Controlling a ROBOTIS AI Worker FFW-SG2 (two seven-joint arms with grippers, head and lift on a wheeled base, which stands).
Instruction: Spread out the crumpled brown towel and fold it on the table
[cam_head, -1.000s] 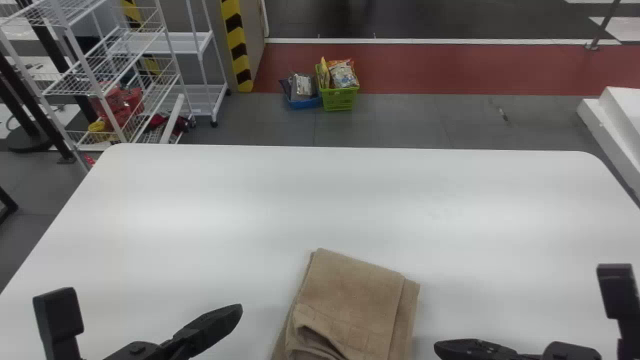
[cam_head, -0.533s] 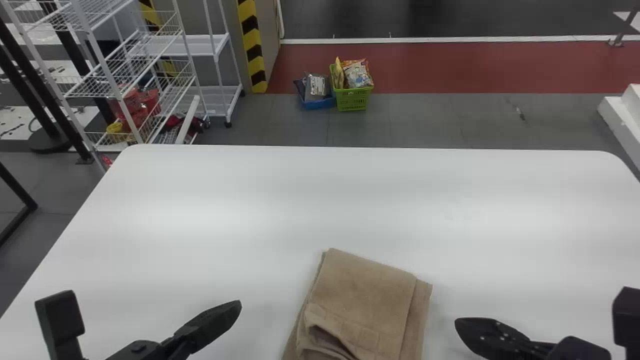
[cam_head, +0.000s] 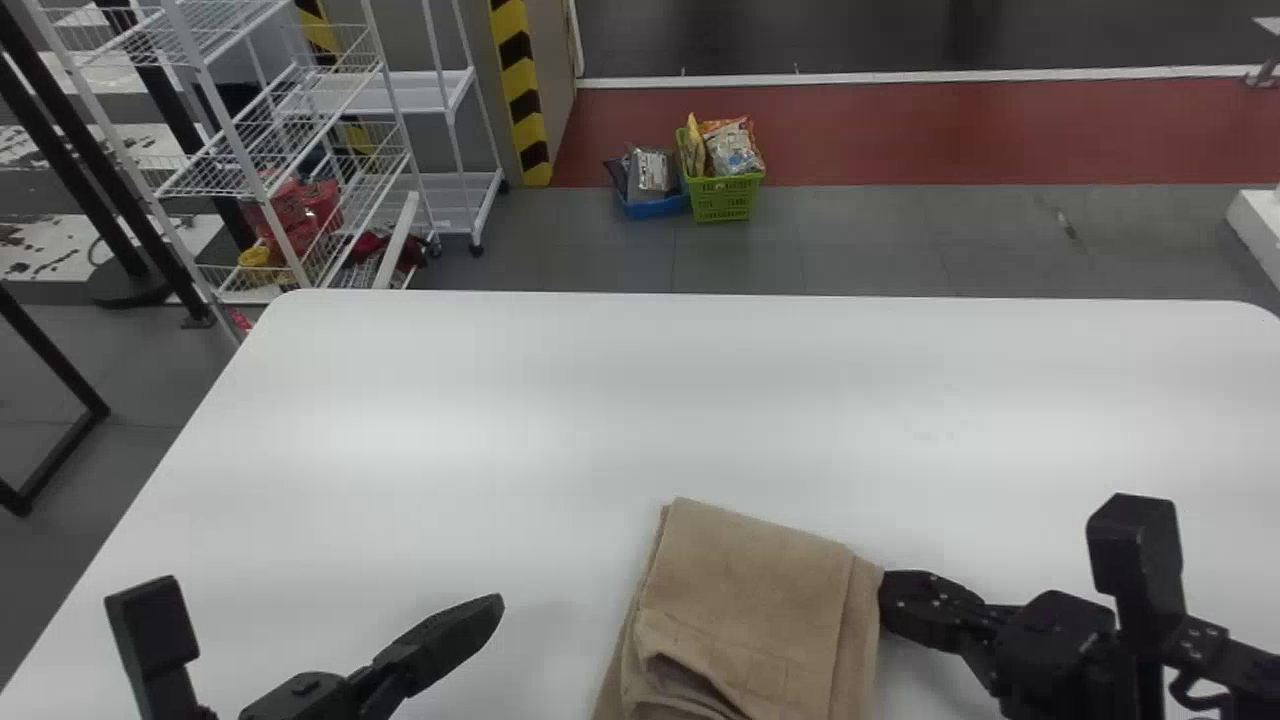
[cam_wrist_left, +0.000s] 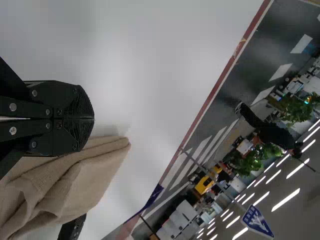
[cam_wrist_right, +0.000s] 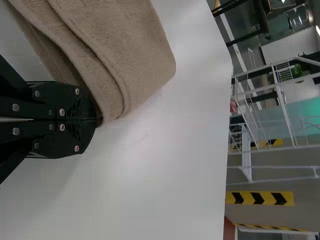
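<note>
While the brown towel (cam_head: 750, 600) lies folded into a layered bundle on the near part of the white table (cam_head: 450, 400), the right gripper (cam_head: 890, 598) sits low at its right side, tips against the cloth. Its long sides slant, and towards the robot a fold gapes open in a soft, rumpled loop.

In the right wrist view the fingers (cam_wrist_right: 85, 135) of the right gripper are pressed together, their ends up against the rounded, stacked edges of the towel. Whether any fabric is pinched in there is hard to judge, since the dark tips and the shaded cloth run together.

The left gripper (cam_head: 492, 607) is over the table to the left of the towel, with a gap between them in the head view. Its fingers (cam_wrist_left: 77, 102) meet along their length, holding nothing.

Beyond the table, a green basket (cam_head: 722, 197) and a blue basket (cam_head: 655, 207) stand side by side on the floor, both with packets in them, and white wire shelving (cam_head: 240, 150) rises at the left.
</note>
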